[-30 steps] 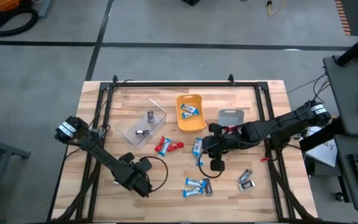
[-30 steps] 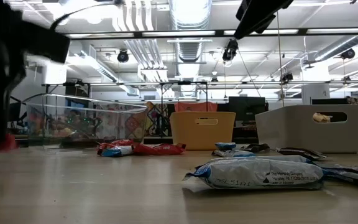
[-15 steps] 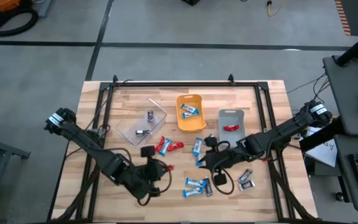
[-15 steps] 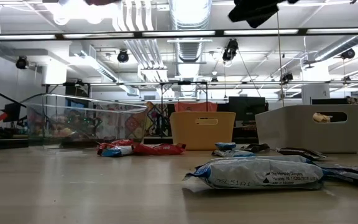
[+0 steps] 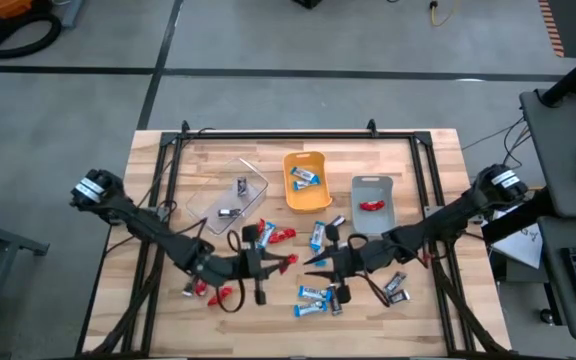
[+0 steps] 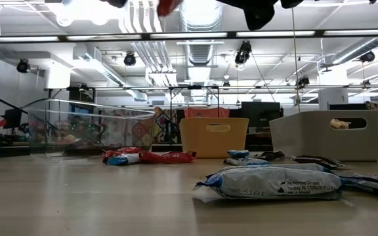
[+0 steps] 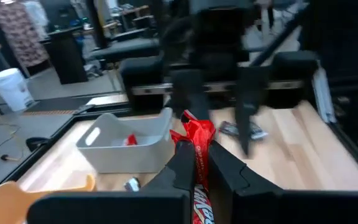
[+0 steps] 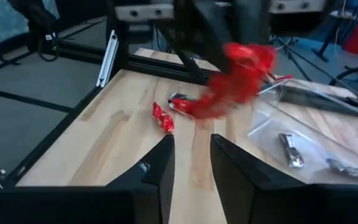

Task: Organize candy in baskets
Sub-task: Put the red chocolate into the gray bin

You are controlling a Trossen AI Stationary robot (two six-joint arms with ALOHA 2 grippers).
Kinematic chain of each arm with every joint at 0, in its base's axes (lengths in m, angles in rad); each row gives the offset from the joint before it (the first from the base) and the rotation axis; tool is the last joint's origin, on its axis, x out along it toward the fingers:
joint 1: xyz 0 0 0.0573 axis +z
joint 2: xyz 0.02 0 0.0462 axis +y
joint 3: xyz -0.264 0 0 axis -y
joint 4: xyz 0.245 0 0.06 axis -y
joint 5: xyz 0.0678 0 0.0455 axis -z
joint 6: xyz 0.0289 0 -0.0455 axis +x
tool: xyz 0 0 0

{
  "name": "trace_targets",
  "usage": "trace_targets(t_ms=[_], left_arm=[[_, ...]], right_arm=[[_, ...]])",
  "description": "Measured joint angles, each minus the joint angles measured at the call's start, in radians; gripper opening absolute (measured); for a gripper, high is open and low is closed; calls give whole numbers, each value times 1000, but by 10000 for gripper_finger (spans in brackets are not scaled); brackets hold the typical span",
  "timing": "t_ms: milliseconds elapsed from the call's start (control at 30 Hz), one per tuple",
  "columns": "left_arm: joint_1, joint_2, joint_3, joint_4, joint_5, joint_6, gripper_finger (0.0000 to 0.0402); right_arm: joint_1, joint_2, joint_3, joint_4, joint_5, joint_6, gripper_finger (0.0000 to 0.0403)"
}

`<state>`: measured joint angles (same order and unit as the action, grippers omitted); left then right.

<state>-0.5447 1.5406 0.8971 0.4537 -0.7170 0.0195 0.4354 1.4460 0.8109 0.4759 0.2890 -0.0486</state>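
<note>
My left gripper (image 5: 280, 262) is above the table's middle, near side, shut on a red candy (image 7: 196, 134), which also shows at the top of the low view (image 6: 166, 5). My right gripper (image 5: 315, 265) faces it from the right, open and empty (image 8: 191, 149). The clear basket (image 5: 230, 200) holds grey candies, the orange basket (image 5: 305, 180) holds blue-and-white ones, and the grey basket (image 5: 373, 200) holds one red candy (image 5: 370, 206). Loose candies lie on the wood: red (image 5: 281, 235), blue-and-white (image 5: 313, 296), grey (image 5: 395, 287). My left gripper pinches the red candy between its two fingers (image 7: 180, 163). The wrapper's crumpled end (image 7: 194, 124) sticks out past the fingertips. The fingers lie about level, pointing toward the table's right. The candy is lifted clear of the table.
Two red candies (image 5: 208, 292) lie near the table's near left part, seen also from the right wrist (image 8: 162, 117). The two grippers stand tip to tip, close together. A black frame rail (image 5: 268, 134) runs along the far edge. Bare wood lies at the near left and far right.
My right gripper left a red candy in the grey basket, then moved toward the near edge and leftward. My left gripper swung from the near left toward the table's middle and rose, carrying a red candy clear of the table. Two red candies it had covered now show.
</note>
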Motion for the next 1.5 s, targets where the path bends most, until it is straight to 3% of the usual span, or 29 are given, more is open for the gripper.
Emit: trace_targets(t_ms=[267, 467, 667, 900, 1167, 1500], left_arm=[[21, 28, -20, 86, 1, 2, 2], [39, 55, -14, 105, -11, 2, 2], [56, 91, -8, 154, -17, 2, 2], [58, 93, 0, 160, -17, 3, 2], [59, 93, 5, 158, -15, 2, 12], [62, 93, 5, 158, -18, -23, 82]], right_arm=[[-34, 11, 2, 11, 146, 109, 159], [-61, 43, 3, 95, 67, 153, 184], [-76, 63, 3, 112, 53, 161, 185], [-81, 79, 3, 115, 51, 158, 145], [-81, 79, 3, 115, 44, 112, 26], [-80, 76, 3, 104, 40, 108, 20]])
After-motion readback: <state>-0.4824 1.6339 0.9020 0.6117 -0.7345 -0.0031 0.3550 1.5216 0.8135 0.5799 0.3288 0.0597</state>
